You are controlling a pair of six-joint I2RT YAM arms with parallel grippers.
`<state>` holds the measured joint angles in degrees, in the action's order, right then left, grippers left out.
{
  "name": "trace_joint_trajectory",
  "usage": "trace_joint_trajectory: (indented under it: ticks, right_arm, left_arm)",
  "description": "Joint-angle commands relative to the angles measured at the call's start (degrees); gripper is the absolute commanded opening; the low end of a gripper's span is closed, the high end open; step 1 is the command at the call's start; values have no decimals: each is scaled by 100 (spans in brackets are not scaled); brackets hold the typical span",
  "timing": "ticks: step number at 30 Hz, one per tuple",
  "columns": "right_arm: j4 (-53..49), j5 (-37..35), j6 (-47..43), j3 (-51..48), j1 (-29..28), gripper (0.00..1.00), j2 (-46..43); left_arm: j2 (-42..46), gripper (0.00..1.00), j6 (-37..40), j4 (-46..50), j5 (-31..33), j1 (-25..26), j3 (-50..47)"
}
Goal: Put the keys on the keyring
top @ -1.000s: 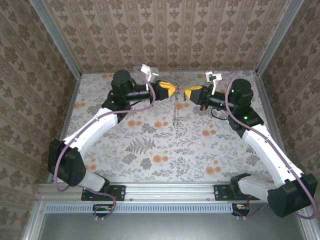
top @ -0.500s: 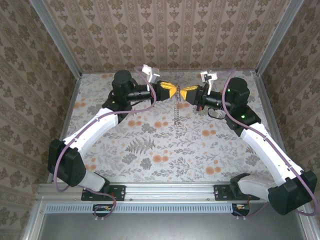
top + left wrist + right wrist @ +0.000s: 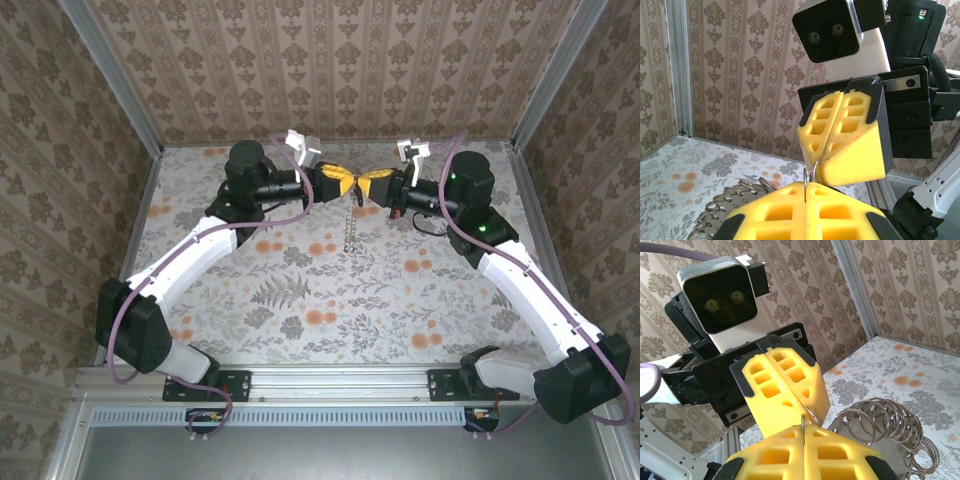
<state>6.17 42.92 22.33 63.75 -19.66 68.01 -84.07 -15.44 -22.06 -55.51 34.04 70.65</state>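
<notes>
My left gripper (image 3: 351, 183) and right gripper (image 3: 367, 185) meet tip to tip above the far middle of the table, both shut. The left gripper (image 3: 807, 184) pinches a thin wire keyring (image 3: 812, 416) edge-on between its yellow pads. From it a string of linked metal rings (image 3: 350, 225) hangs free above the table; the coiled rings (image 3: 890, 427) also show in the right wrist view. The right gripper (image 3: 804, 429) is shut on a thin curved metal piece (image 3: 813, 169) that touches the keyring. The keys are hidden; I cannot tell whether that piece belongs to them.
The floral tablecloth (image 3: 300, 290) covers the table, boxed in by patterned walls (image 3: 340, 70) at the back and both sides. Metal corner posts (image 3: 110, 75) stand at the back corners. Both arms reach inward from the near rail (image 3: 340, 385).
The right gripper has moved left until its fingertips meet the left gripper's. The left gripper and the hanging rings have stayed put.
</notes>
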Motion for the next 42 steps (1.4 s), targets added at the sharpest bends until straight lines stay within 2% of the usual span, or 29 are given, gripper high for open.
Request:
trace_joint_trajectory:
  ticks: [1,18,28,34,42]
  right_arm:
    - [-140,-279,-184,179,-21,0,57]
    - [-115,-403,-69,-129,270,0,36]
    - [547,563,540,-260,280,0,287]
    - [994,735,926,-380,276,0,353]
    - [1003,828,997,-367,274,0,337]
  left_arm:
    - [40,0,120,-184,-197,36,186]
    - [63,0,85,-342,-165,41,133]
    - [46,0,-173,-812,12,44,29]
    - [-9,0,-374,-1130,79,49,-21]
    - [-71,0,-455,-1263,130,67,-9]
